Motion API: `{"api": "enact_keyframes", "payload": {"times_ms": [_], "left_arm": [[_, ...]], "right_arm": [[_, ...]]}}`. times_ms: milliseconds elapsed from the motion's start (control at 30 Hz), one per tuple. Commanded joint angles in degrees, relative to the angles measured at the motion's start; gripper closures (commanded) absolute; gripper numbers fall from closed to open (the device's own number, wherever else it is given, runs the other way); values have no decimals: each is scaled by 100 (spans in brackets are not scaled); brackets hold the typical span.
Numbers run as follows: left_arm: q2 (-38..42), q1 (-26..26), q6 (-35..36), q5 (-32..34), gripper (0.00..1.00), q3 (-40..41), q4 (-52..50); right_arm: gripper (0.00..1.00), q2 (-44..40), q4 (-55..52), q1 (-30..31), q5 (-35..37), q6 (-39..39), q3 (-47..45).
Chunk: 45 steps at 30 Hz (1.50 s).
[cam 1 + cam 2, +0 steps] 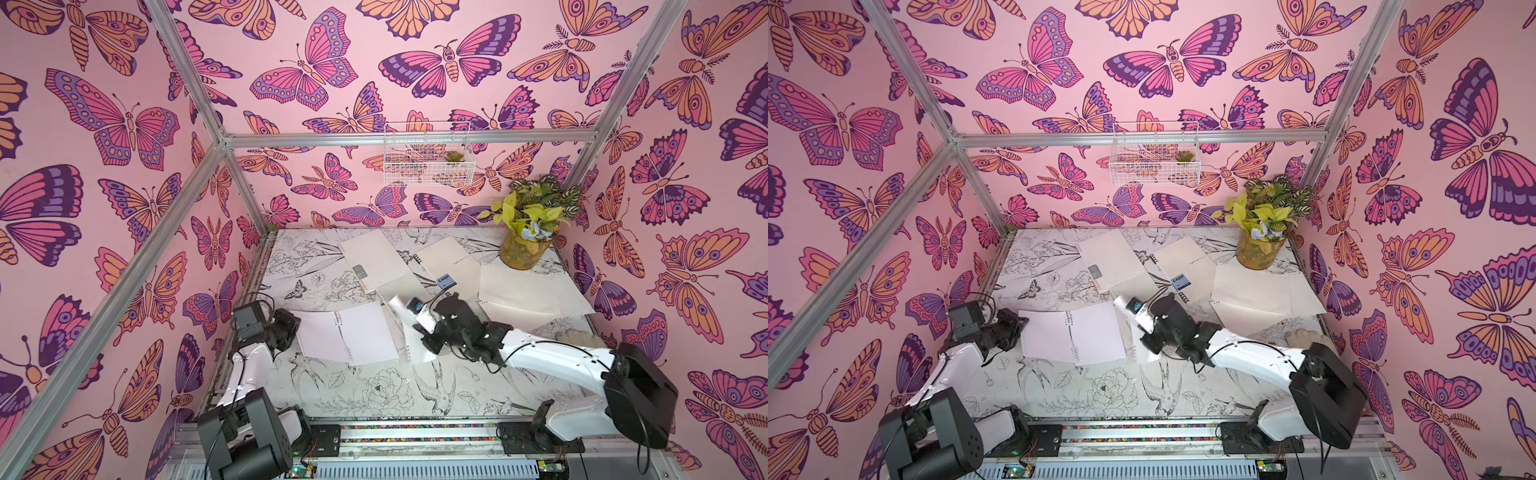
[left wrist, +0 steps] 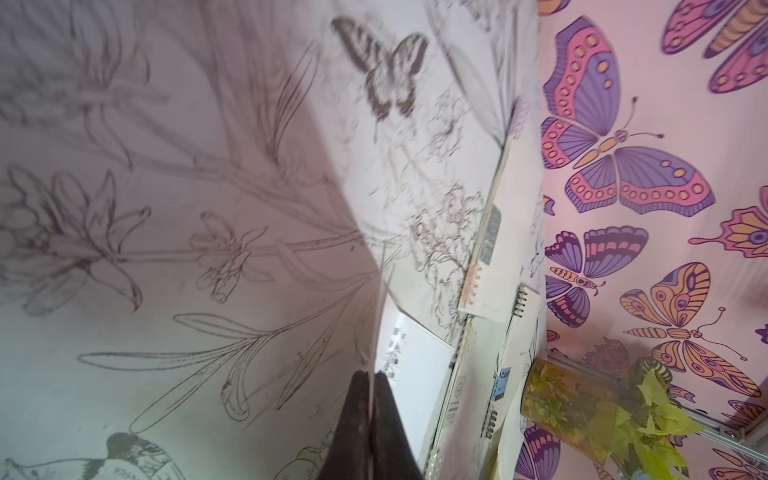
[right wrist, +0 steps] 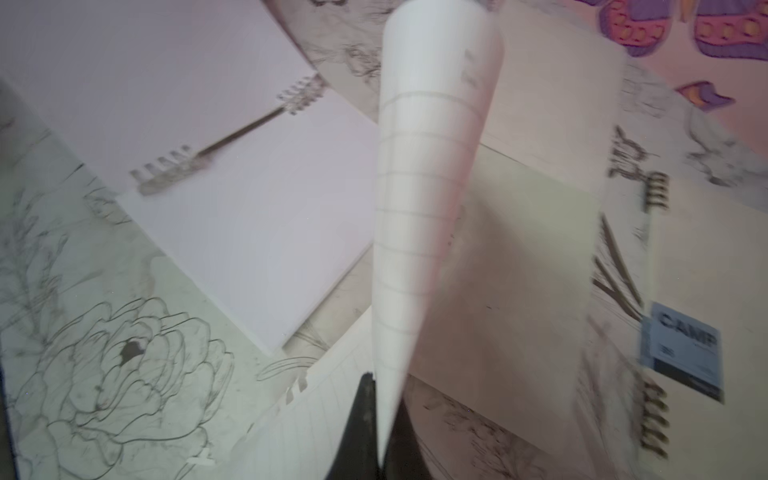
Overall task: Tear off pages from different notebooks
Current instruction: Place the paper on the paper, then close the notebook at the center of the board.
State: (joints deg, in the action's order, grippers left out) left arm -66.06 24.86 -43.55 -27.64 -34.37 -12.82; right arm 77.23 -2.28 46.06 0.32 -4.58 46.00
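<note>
Right hand (image 3: 376, 399) pinching one curled page (image 3: 424, 187) over the tabletop (image 1: 374, 395).

The hand is closed on this page, whose long axis runs toward 10 o'clock in a top view; torn free or not, I cannot tell. The open notebook (image 1: 345, 336) lies just at 9 o'clock, the left hand (image 1: 295, 327) shut at its far edge. Loose pages (image 1: 519, 291), at least two, lie at 2 o'clock, nearer the right arm. Notebooks: four, counting the grey-labelled notebook (image 1: 374, 257) and CAMP notebook (image 1: 449, 257) at 12.
</note>
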Motion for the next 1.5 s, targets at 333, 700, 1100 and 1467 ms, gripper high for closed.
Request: {"api": "enact_keyframes", "payload": {"times_ms": [333, 700, 1100, 1467], "left_arm": [[-613, -2164, 1929, 3635, 94, -2563, -2500], [-2389, -4019, 1992, 4929, 61, -4007, -3614], [-2866, -4526, 1535, 2604, 0, -3740, -2189], [-39, -3012, 1950, 4207, 0, -1339, -286]], "right_arm": [[91, 646, -2077, -3773, 616, 1905, 1031], [52, 1400, -2949, -4166, 1435, 2216, 1574], [1, 102, -2301, -4192, 1083, 2249, 887], [1, -1351, 895, -4168, 505, 1202, -1049]]}}
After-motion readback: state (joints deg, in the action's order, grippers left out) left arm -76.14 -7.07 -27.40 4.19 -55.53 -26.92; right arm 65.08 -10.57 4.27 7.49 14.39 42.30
